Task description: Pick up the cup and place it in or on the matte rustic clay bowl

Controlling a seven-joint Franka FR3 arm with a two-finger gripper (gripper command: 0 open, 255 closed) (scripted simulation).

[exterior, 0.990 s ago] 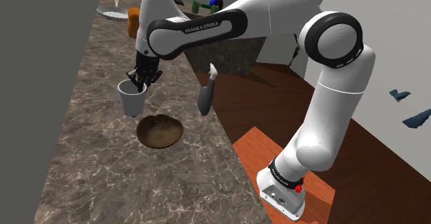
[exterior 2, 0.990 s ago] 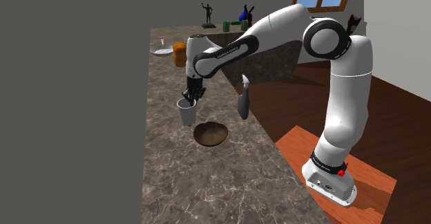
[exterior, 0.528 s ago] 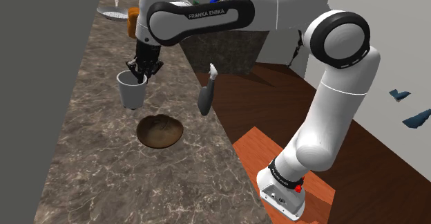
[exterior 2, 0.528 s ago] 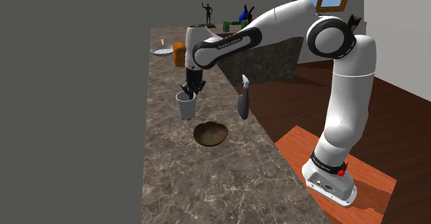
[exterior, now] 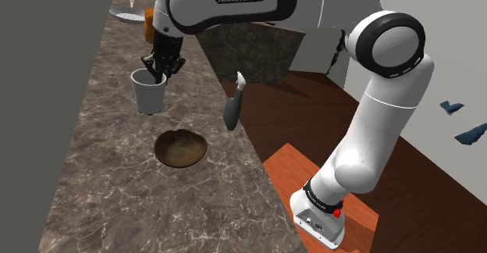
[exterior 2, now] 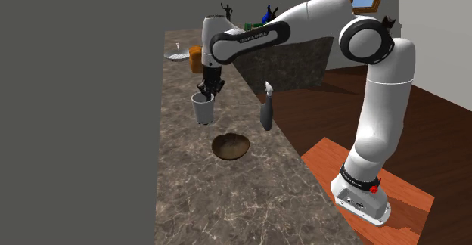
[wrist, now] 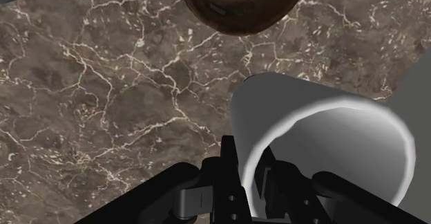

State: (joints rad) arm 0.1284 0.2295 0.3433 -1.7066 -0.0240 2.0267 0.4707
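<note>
A plain grey-white cup (exterior: 148, 97) hangs upright a little above the marble counter (exterior: 117, 189), with my black gripper (exterior: 162, 70) shut on its rim. One finger is inside the cup and one outside. The brown clay bowl (exterior: 180, 147) rests on the counter, nearer the stand than the cup, with nothing in it. In the second exterior view the cup (exterior 2: 203, 111) hangs under the gripper (exterior 2: 207, 92), behind the bowl (exterior 2: 231, 146). In the wrist view the gripper (wrist: 252, 178) pinches the wall of the cup (wrist: 311, 122), and the bowl (wrist: 242, 5) lies ahead of it.
A grey spray bottle (exterior: 232, 107) stands at the counter's edge, to the shoulder view's right of the cup. An orange object (exterior: 148, 25) and a plate (exterior: 127, 12) sit at the far end. A grey wall borders the counter at that view's left.
The arm has risen and carried the cup upward off the counter, drifting slightly toward the far end. The bowl and bottle have not moved.
</note>
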